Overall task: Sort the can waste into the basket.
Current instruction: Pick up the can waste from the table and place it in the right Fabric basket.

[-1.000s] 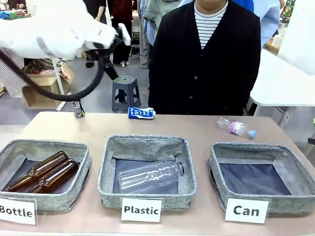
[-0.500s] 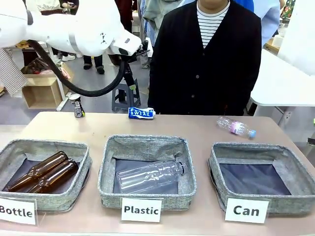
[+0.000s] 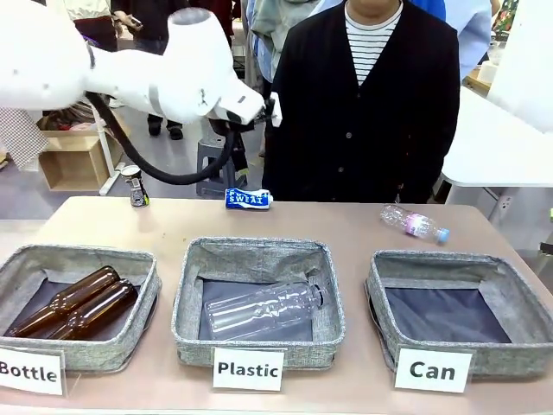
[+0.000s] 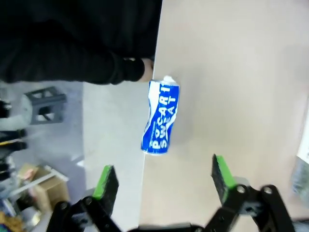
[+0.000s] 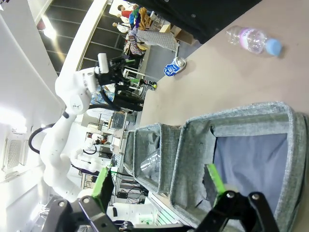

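two spread left fingers (image 4: 106,182) hover above the blue can (image 4: 161,116)

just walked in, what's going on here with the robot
The robot is sorting cans. Its left end effector, open, hovers over the crushed blue drink can lying at the far edge of the table, before a person in a dark cardigan. The small silver-topped can stands at the far left. The right end effector, open, is held off to the side of the grey fabric basket labelled "Can", which holds neither can.
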